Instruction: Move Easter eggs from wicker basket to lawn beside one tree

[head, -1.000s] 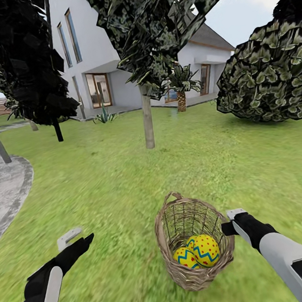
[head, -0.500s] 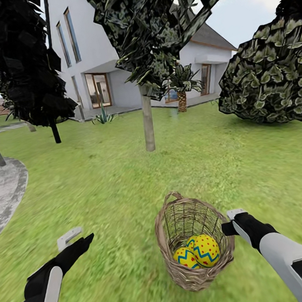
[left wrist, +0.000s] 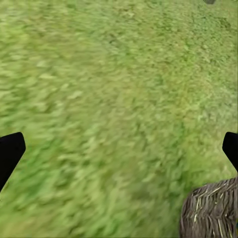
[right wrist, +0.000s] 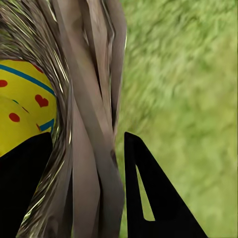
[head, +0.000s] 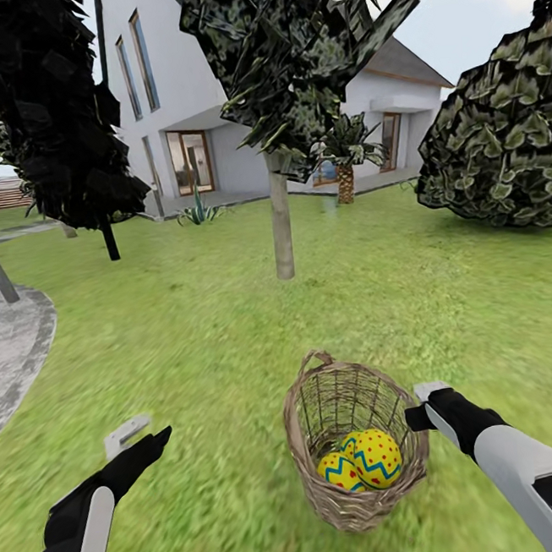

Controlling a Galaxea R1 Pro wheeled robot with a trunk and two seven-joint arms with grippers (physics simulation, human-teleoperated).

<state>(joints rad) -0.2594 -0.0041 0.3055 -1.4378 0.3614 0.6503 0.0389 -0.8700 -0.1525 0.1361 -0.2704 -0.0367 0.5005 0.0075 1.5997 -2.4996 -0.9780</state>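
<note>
Green lawn (head: 187, 319) was recorded as the broadest item, with a pale-trunked tree (head: 281, 224) standing well beyond the basket. Brown wicker basket (head: 354, 438): judged light, stiff, open-weave. Its rim was clamped between the fingers of the right gripper (right wrist: 84, 168), one inside, one outside. The left gripper (head: 140, 439) was spread wide, holding nothing. Eggs (head: 363, 460): seen inside the basket; judged smooth, hard, slippery, best pinched across the middle.

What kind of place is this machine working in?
A simulated home garden, it seems: a broad green lawn, a white house behind a pale-trunked tree, and a wicker basket of painted Easter eggs on the grass.
</note>
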